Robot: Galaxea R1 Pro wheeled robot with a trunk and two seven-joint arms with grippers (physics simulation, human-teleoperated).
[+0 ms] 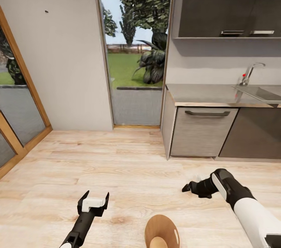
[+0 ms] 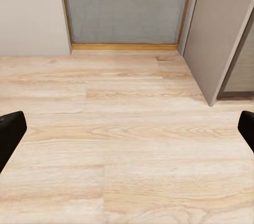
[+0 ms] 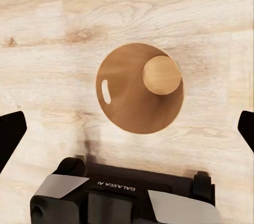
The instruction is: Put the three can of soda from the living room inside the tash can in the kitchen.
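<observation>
Black arms with white shells, black two-fingered grippers, the left gripper (image 1: 93, 200) white-capped

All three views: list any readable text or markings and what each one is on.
"GALAXEA": small pale letters, seen upside down, on the black robot housing in the right wrist view.
A short mark beside that word is too small to read.
Head view and left wrist view: no readable text, labels or numbers.

The tash can (image 1: 162, 232) is cut off by the head view's lower edge, the sink (image 1: 260, 92) by its right edge.
</observation>
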